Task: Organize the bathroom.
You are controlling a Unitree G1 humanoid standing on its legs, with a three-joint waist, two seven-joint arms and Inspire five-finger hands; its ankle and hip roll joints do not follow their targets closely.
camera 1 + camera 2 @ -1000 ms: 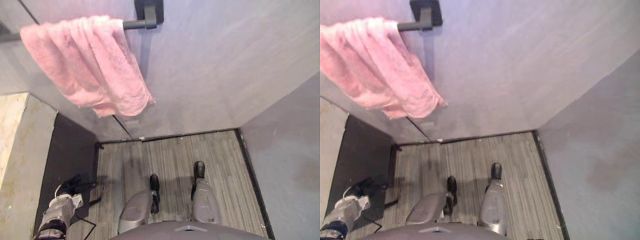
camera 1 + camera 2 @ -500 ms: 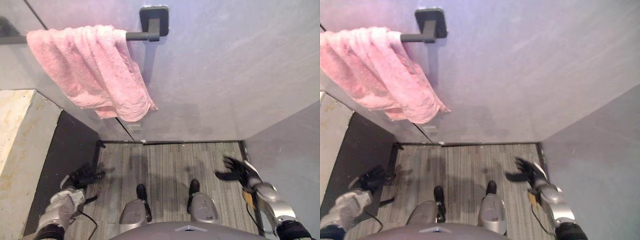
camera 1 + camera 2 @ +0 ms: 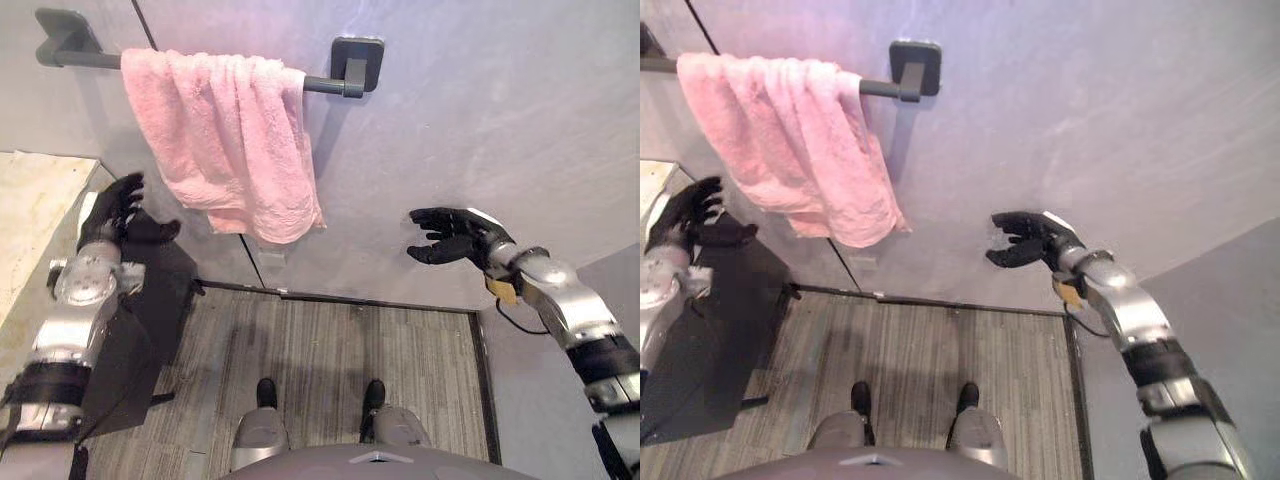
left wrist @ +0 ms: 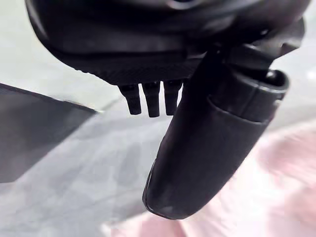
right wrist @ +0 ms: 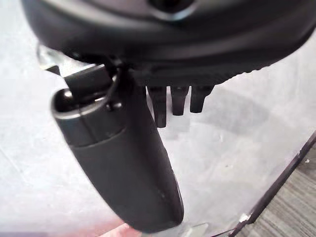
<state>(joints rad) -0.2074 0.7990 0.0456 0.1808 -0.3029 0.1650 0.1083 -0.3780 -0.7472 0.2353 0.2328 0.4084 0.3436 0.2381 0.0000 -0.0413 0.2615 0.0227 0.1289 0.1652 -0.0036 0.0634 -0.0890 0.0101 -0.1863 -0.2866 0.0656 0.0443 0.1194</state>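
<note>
left eye view, left hand [image 3: 112, 207] raised (fingers seemingly loose), right hand [image 3: 452, 236] too

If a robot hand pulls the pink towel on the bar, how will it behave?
The pink towel is probably floppy: it hangs in soft folds over the bar. It may slide off, since it is only draped. It looks light for its size, being bunched and thin at the hem.

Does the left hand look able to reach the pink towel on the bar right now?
Probably yes: the left hand is raised, open, beside the pink towel, with nothing between them.
</note>
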